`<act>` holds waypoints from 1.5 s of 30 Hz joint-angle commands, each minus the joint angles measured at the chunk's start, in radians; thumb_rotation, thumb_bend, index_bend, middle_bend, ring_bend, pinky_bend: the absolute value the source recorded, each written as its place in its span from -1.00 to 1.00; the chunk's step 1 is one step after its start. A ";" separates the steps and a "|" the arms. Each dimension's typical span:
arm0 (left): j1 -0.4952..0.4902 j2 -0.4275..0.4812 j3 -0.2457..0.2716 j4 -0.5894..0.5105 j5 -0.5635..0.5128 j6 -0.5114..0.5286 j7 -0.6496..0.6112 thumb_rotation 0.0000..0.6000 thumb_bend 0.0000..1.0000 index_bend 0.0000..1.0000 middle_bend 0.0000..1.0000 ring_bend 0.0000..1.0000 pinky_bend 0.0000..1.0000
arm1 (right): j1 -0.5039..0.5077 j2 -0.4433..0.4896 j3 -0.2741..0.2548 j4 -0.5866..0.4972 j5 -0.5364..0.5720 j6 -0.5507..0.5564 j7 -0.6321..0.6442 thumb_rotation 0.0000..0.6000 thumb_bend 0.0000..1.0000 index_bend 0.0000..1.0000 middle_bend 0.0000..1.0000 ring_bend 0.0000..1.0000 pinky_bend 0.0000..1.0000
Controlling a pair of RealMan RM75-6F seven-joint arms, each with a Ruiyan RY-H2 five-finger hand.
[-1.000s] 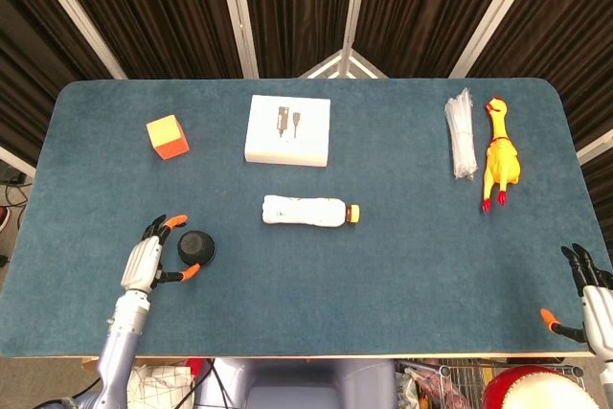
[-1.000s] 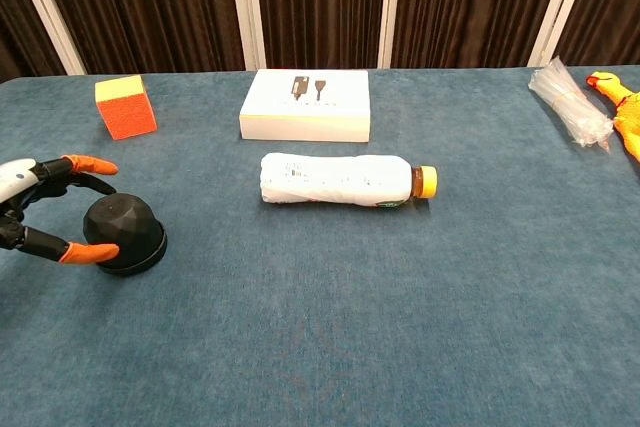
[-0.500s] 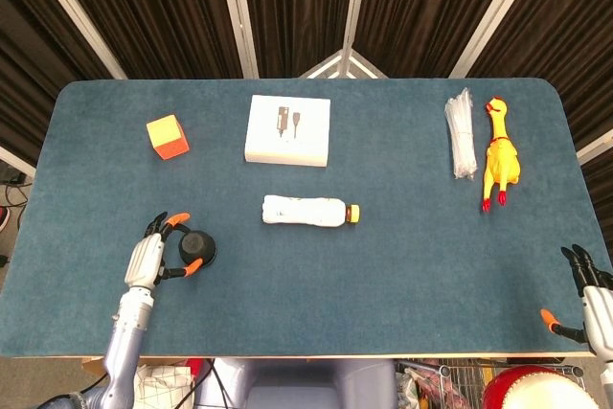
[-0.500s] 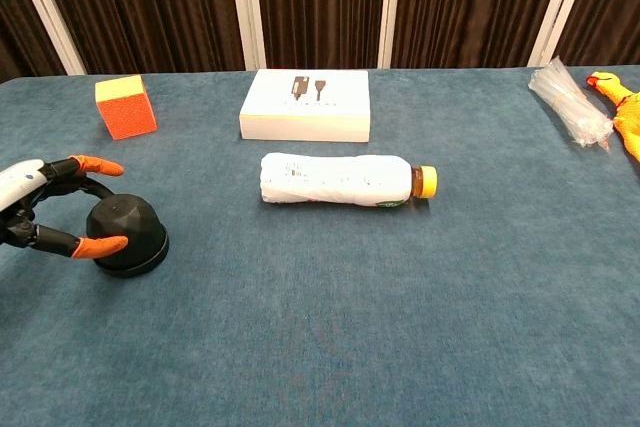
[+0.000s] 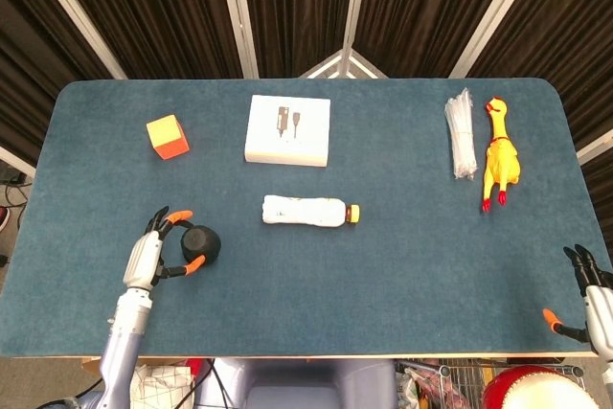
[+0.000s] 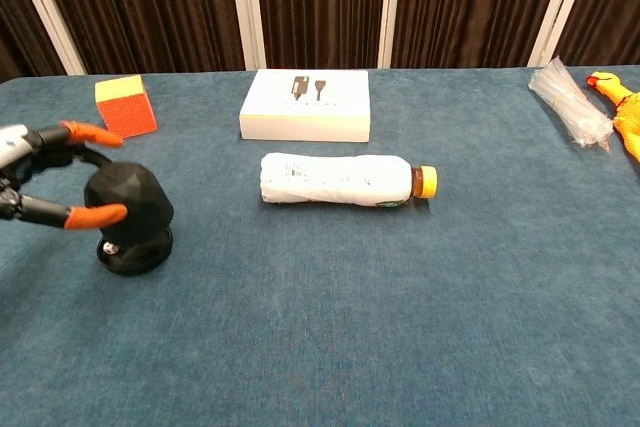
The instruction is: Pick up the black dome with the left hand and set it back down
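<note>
The black dome [image 6: 128,209] is pinched by the left hand [image 5: 153,254], raised and tipped near the table's [image 5: 383,284] front left corner, left of the bottle [image 6: 340,181]. It seems rigid, light and smooth, best gripped across its rounded sides. Its rounded top leans up and slightly leftward; no long axis is evident. The right hand [image 5: 589,296] is spread.

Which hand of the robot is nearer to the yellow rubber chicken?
The right hand. It is held above the table's near right corner, on the same side as the rubber chicken at the far right. The left hand is across the table, gripping the black dome.
</note>
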 commanded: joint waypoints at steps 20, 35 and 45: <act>-0.130 -0.175 -0.024 0.117 -0.091 -0.146 0.117 1.00 -0.16 -0.59 -0.22 -1.00 -1.00 | -0.004 -0.003 0.003 0.000 0.003 0.010 0.005 1.00 -0.47 -1.00 -1.00 -0.59 -0.62; -0.113 -0.027 0.017 -0.134 -0.076 -0.121 0.242 1.00 -0.61 -0.91 -1.00 -1.00 -1.00 | -0.002 -0.004 0.002 0.005 0.000 0.007 0.008 1.00 -0.47 -1.00 -1.00 -0.59 -0.62; 0.095 0.381 0.197 -0.444 0.196 0.223 0.540 1.00 -0.60 -0.79 -0.79 -1.00 -1.00 | -0.007 0.000 0.000 0.002 -0.011 0.018 0.010 1.00 -0.47 -1.00 -1.00 -0.59 -0.62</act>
